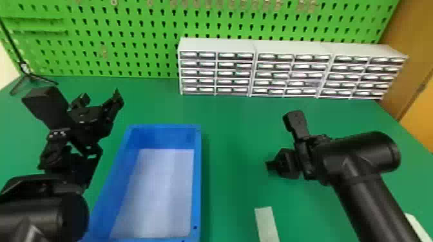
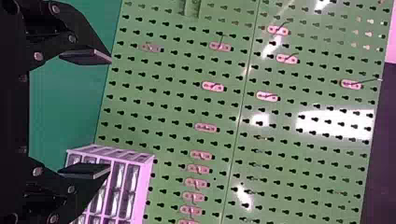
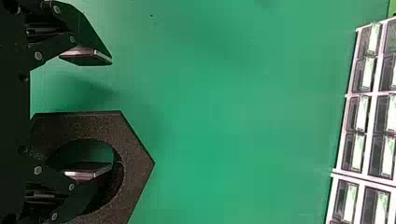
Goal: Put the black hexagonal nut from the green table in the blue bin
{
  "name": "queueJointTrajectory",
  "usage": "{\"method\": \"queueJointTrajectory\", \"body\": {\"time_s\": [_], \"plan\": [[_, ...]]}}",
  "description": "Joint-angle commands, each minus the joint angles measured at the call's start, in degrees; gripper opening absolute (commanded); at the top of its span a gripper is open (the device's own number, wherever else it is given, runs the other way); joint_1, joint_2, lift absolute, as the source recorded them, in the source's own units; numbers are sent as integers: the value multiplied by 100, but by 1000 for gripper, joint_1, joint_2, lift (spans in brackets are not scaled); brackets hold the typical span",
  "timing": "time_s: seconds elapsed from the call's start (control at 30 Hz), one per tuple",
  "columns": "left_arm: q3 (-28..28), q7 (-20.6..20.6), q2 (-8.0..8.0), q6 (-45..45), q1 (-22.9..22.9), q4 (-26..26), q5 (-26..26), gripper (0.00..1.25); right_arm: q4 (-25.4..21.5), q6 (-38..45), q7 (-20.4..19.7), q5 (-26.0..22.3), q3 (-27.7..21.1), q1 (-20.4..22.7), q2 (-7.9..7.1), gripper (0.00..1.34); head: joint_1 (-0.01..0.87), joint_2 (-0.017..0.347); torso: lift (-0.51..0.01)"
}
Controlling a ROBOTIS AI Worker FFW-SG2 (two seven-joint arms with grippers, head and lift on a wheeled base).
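Over the green table (image 1: pixel 232 128), my right gripper (image 3: pixel 111 113) has its two fingers spread apart, closed on nothing. The black hexagonal nut (image 3: pixel 137 163) is right by it in the right wrist view, one finger crossing the round hole and the other off beyond the nut's outer edge. I read that as a straddle: a side of the ring lies across the gap, ready to be pinched from the hole and from outside. Whether the finger is down in the hole or only above it, I cannot tell, nor whether it touches the nut.

The blue bin (image 1: pixel 197 193) stands between my two arms, open side up, so what I lift should need only a carry to my left. My left gripper (image 2: pixel 110 114) waits beyond the bin's left side, raised, its fingers parted too; I see no job for it here.

As for edges, the bin's right rim is the one I must clear, and a wide ring held by one side could hang low and knock it. Between that rim and my right arm runs a good stretch of green, room enough to lift first and travel after. The white drawer units (image 1: pixel 216 45) line the back, well apart from the bin, and a pale strip (image 1: pixel 266 223) lies nearer me. Seating the finger properly comes first, I judge, then squeezing.
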Motion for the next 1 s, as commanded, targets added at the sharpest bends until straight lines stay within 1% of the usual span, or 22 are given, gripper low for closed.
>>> {"method": "queueJointTrajectory", "body": {"time_s": [0.0, 0.6, 0.67, 0.77, 0.97], "plan": [[-3, 0, 0, 1, 0, -1, 0, 815, 19, -1, 0, 2, 7, 3, 0, 874, 692, 8, -97], [6, 0, 0, 1, 9, -1, 0, 815, 28, -18, 0, 11, 25, 38, 0, 864, 692, 8, -97], [6, 0, 0, 1, 9, 8, 0, 815, 28, -36, 0, 2, 16, 38, 0, 807, 692, 8, -97], [6, 0, 0, 1, 18, -1, 0, 815, 28, -97, 18, 2, 16, 55, 0, 657, 692, 8, -97], [6, 0, 0, 1, 18, 8, 9, 815, 28, -97, 62, 90, 69, 47, 0, 476, 692, 8, -97]]}}
